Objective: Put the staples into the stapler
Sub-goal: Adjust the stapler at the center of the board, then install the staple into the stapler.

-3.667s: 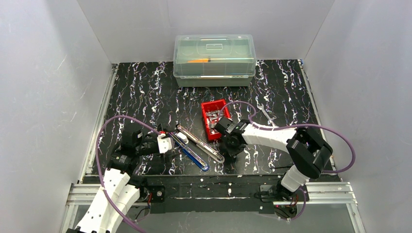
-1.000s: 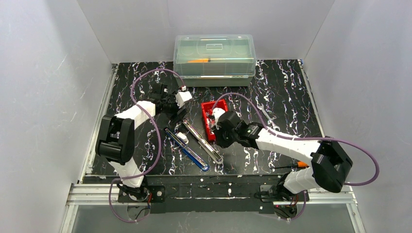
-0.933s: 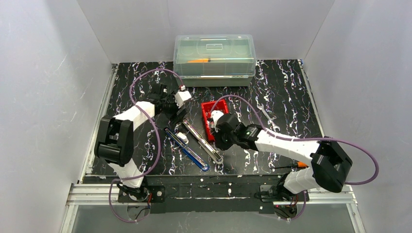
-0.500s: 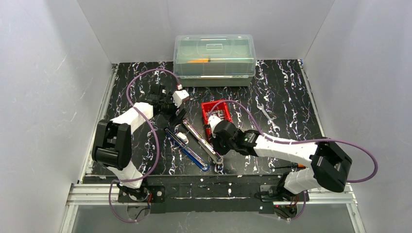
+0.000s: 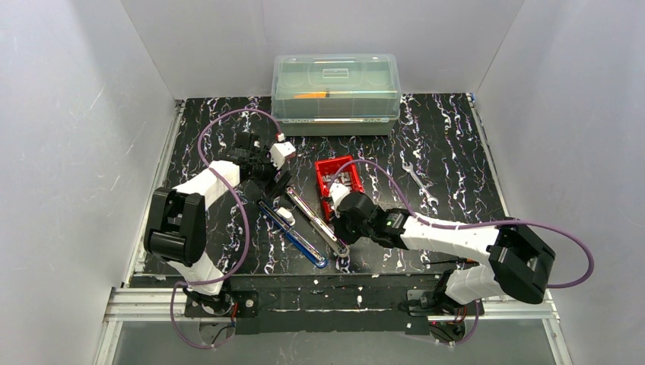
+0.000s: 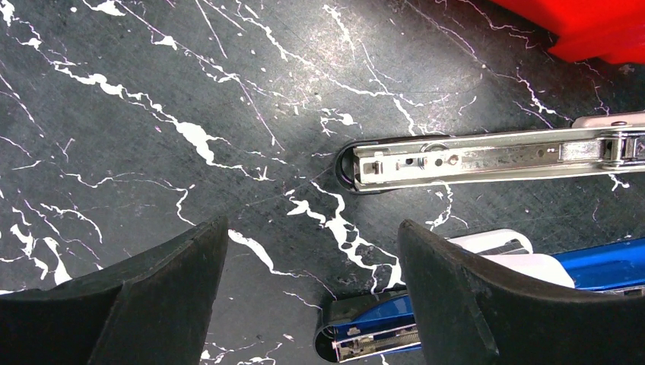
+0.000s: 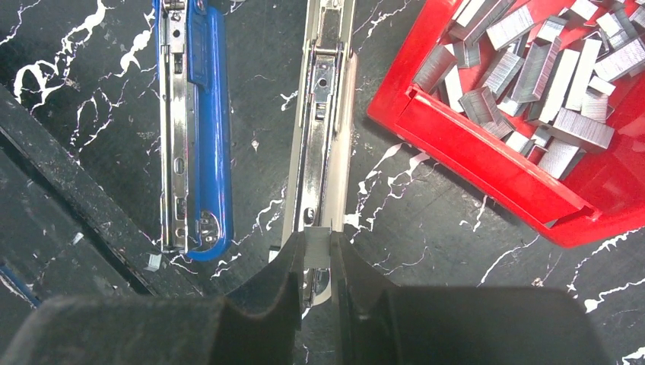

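We see two staplers [image 5: 297, 240] lying opened flat on the black marbled tabletop [image 6: 152, 91], a blue one [image 7: 201, 114] and a silver one [image 7: 323, 114] side by side; the right end effector [image 7: 317, 242] is narrowed on a short staple strip [image 7: 317, 249], pinched between its fingertips directly over one end of the silver stapler's channel; we cannot tell whether the strip touches the metal. The rest of the staples [image 7: 548, 76] lie heaped in a red bin [image 7: 487, 171] just beside the staplers. The left end effector [image 6: 312, 228] stands wide above the tabletop, the silver stapler's rounded tip just beyond its fingers; a clear lidded box [image 5: 335, 93] sits at the far edge, and a wrench [image 5: 418, 182] lies right of the bin.
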`<state>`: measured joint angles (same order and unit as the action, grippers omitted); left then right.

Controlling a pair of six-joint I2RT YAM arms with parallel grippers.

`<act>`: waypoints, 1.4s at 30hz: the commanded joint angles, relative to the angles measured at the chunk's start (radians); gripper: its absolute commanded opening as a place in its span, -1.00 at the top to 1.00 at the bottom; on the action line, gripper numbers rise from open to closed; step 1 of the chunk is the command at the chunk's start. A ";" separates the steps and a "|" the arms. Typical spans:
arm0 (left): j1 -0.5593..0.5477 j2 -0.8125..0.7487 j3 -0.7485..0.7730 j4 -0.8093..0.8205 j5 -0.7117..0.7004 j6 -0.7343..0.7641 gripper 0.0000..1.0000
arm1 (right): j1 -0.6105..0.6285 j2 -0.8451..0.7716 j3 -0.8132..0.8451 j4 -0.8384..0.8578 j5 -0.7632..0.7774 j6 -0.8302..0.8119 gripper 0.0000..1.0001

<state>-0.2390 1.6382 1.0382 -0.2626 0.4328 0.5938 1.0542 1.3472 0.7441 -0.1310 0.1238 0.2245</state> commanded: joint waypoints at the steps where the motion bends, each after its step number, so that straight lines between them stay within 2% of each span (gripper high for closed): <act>1: -0.001 -0.047 -0.018 -0.031 0.004 -0.007 -0.62 | 0.004 -0.013 -0.001 0.061 -0.009 0.002 0.63; 42: -0.001 -0.058 -0.009 -0.053 0.004 -0.015 -0.61 | 0.004 0.043 -0.024 0.120 -0.047 0.012 0.68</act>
<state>-0.2390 1.6382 1.0271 -0.2890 0.4282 0.5842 1.0542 1.3830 0.7319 -0.0612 0.0746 0.2314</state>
